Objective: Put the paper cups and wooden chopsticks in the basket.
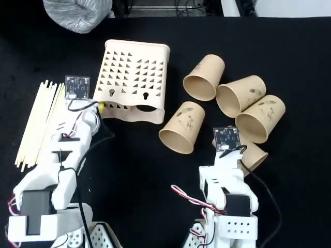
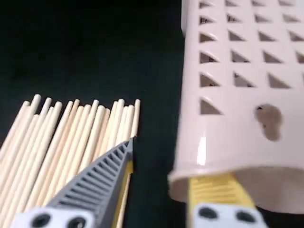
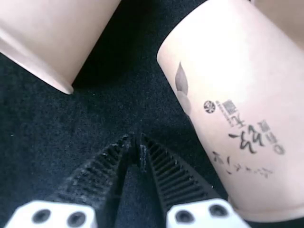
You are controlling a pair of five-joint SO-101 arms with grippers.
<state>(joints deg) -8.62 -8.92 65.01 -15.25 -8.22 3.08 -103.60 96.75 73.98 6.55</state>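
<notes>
"Counting cups (image 1: 240, 95) right of centre in the high view, I get four lying on the counter (image 1: 289, 41)."
"And the fifth cup (image 1: 255, 155)?"
"Lower right, half hidden under the right arm."
"The right claw (image 3: 137, 142)?"
"Clenched on nothing, a cup just beside."
"The left claw (image 2: 170, 159)?"
"Released; its yellow finger (image 2: 211, 187) vanishes under the rim of the basket (image 1: 135, 77), upper centre. The chopsticks (image 1: 37, 121) lie far left."

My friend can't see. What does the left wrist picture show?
The open left gripper has its yellow finger tucked into the mouth of a pale basket lying on its side. Its grey finger is above wooden chopsticks fanned on black cloth.
</notes>
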